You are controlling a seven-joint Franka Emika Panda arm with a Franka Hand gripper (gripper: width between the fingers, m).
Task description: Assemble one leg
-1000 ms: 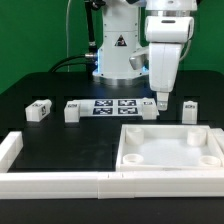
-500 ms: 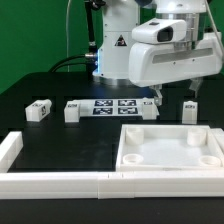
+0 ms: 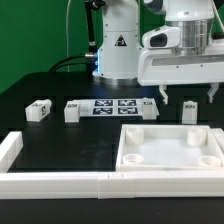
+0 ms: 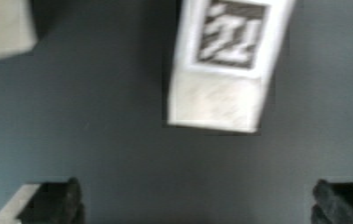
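Several small white tagged legs stand on the black table. One leg [image 3: 190,108] stands at the exterior view's right, behind the large white slab [image 3: 170,150]. My gripper [image 3: 188,96] hovers short of this leg, open and empty. In the wrist view the same leg [image 4: 226,60] lies ahead of the open gripper [image 4: 198,205], its tag facing the camera, and the dark fingertips [image 4: 48,200] stand wide apart. Other legs stand at the left [image 3: 38,110], the centre left [image 3: 72,110] and beside the marker board [image 3: 147,110].
The marker board [image 3: 113,107] lies mid-table in front of the robot base. A white rail [image 3: 60,181] runs along the front edge and turns up at the left [image 3: 10,148]. A white piece [image 4: 4,30] shows at the wrist view's corner.
The wrist has turned and shifted toward the exterior view's right. The fingers, seen edge-on before, now stand spread short of the right-hand leg.
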